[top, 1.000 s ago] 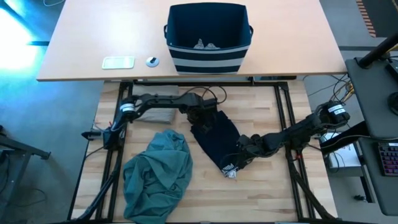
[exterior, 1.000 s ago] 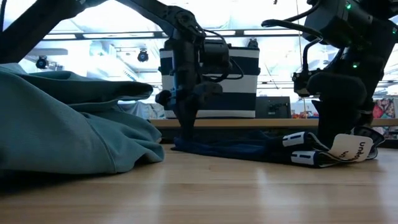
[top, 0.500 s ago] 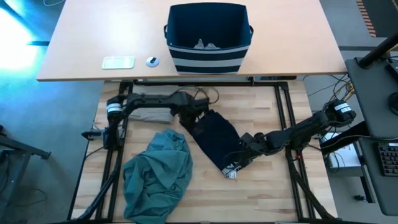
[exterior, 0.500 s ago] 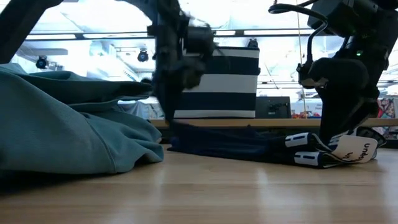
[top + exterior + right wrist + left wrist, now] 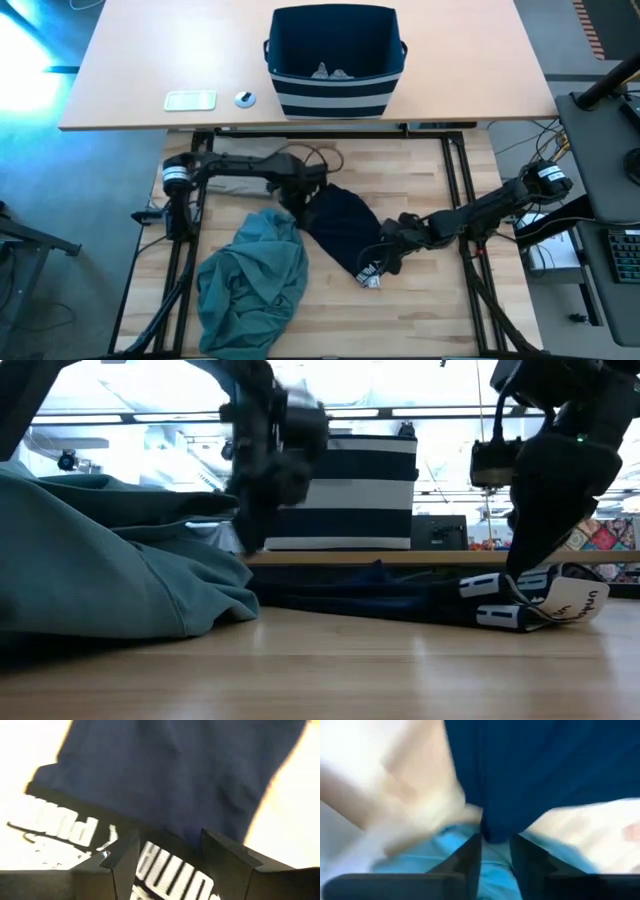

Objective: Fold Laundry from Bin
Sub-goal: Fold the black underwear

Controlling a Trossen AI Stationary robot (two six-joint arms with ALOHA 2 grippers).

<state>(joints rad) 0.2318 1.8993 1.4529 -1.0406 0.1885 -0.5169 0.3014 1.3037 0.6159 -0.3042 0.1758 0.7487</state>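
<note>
Across the middle of the wooden table [image 5: 430, 310], the navy garment [image 5: 338, 222] lies flat, its white-lettered waistband [image 5: 368, 272] toward the right gripper [image 5: 388, 252], whose fingers stand apart astride that band. At its far corner the left gripper [image 5: 297, 197] sits with fingers slightly parted beside the teal-green garment [image 5: 253, 282]; whether it pinches cloth I cannot tell. A good fold needs both edges tensioned evenly before lifting. Behind, the striped bin [image 5: 336, 58] holds 2 small grey pieces [image 5: 330, 71].
</note>
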